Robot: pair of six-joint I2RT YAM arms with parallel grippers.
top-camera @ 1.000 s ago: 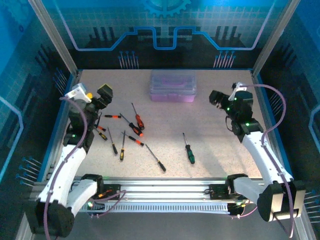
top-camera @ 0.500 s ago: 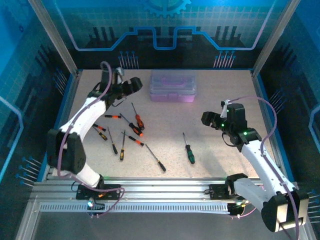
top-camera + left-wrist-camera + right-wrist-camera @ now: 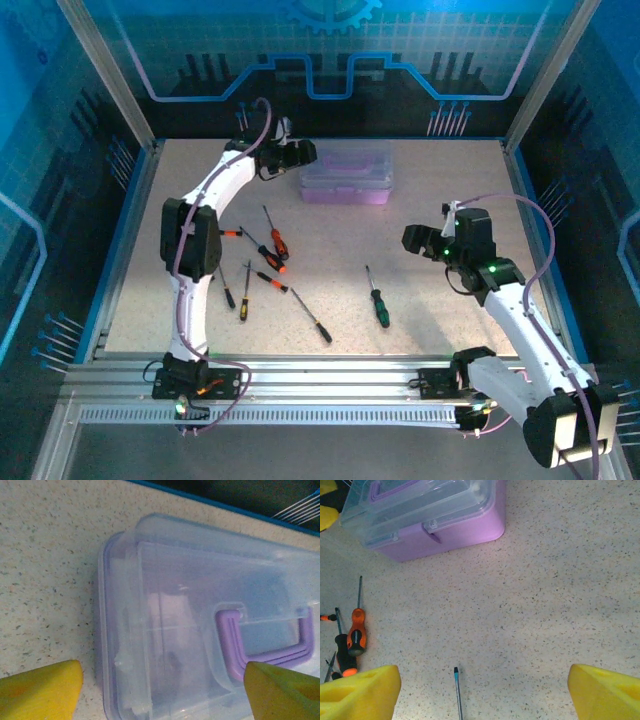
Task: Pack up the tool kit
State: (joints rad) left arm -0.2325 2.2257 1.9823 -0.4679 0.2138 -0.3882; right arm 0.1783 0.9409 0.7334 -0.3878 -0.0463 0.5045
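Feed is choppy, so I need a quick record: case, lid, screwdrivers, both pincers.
case: tool kit, far middle of table
lid: clear lid, shut
screwdrivers: orange-black screwdrivers loose left of centre; green-handled screwdriver alone nearer centre
left pincer: open, over the case's left end
right pincer: open, empty, above the table

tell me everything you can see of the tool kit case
The tool kit case is a small rectangular plastic box: translucent purple base, clear lid shut over it, a purple handle folded flat into the lid, a small latch on the front. It sits flat on the speckled table near the far edge, centred. The open left gripper is at its left end; contact unclear.
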